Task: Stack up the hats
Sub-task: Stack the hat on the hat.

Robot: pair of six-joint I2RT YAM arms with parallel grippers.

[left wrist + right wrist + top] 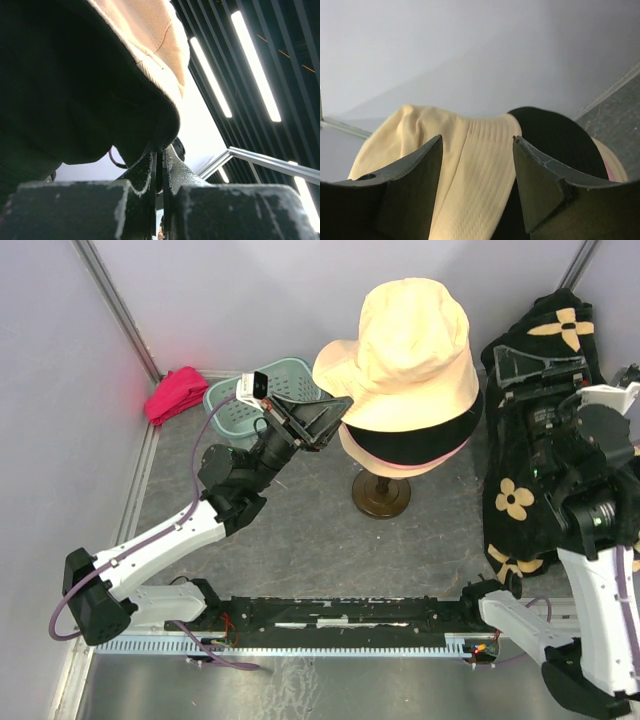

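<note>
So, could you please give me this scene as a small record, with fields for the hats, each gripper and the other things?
stack: cream hat on top, black hat under it, pink hat lowest with only its edge showing, all on a stand
left gripper: shut on the cream hat's brim
right gripper: open, holds nothing, faces the hats
right side: black flowered cloth
far left: teal basket, magenta cloth

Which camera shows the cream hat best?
Top external: the whole cream hat shows, crown and brim, over a black hat. Left wrist catches only its brim edge from below; right wrist sees only one side, low in frame.
</note>
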